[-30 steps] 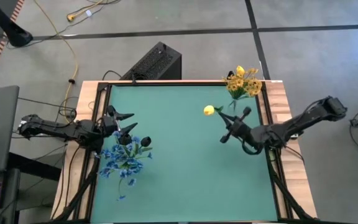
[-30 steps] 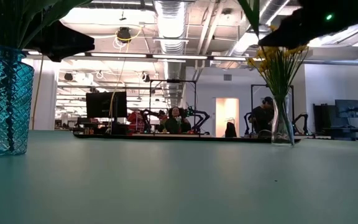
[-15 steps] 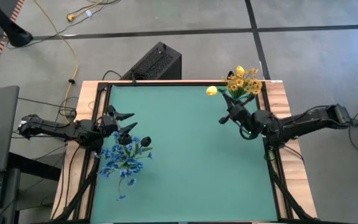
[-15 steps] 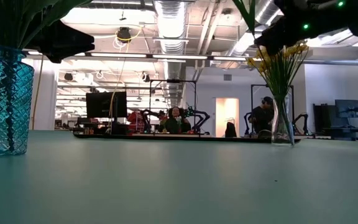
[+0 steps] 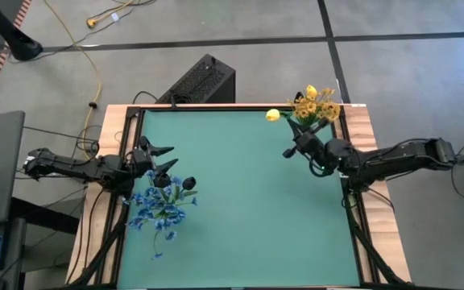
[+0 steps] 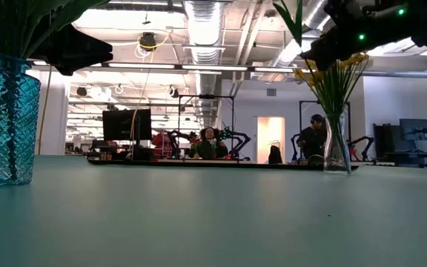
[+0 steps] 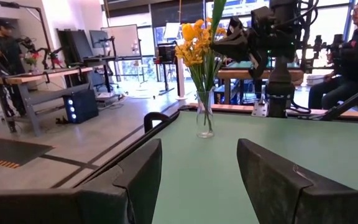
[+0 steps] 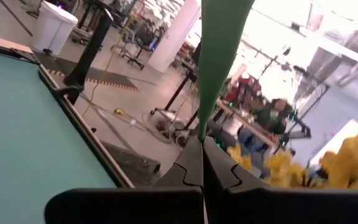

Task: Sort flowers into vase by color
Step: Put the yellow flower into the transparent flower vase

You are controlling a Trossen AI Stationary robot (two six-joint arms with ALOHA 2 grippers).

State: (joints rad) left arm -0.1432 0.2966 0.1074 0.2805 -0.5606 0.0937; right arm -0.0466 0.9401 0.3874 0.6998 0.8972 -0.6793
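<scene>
The yellow flower (image 5: 274, 116) hangs in the air beside the yellow bunch (image 5: 315, 104), its stem pinched in the right gripper (image 5: 296, 146), whose jaws are clenched tight on it (the right wrist view shows the green stem (image 8: 219, 56) rising straight out of the closed fingertips). It is held by the stem, with the blossom leading, probably so the bare end can be tipped down into the clear glass vase (image 6: 337, 148) that stands at the far right corner of the green table (image 5: 240, 201). That vase already holds the yellow flowers, so the colour match explains why the arm carries this one there. The stem does not yet look to be inside the glass; the gripper sits just beside the bunch, above the vase rim as the low view suggests.

Across the table, the blue flowers (image 5: 161, 205) fill the blue vase (image 6: 4, 122) near the left edge. The left gripper (image 5: 153, 158) waits just beside that bunch with its fingers (image 7: 278, 180) spread apart and nothing between them, seemingly parked out of the way.

People sit at benches in the room beyond.
</scene>
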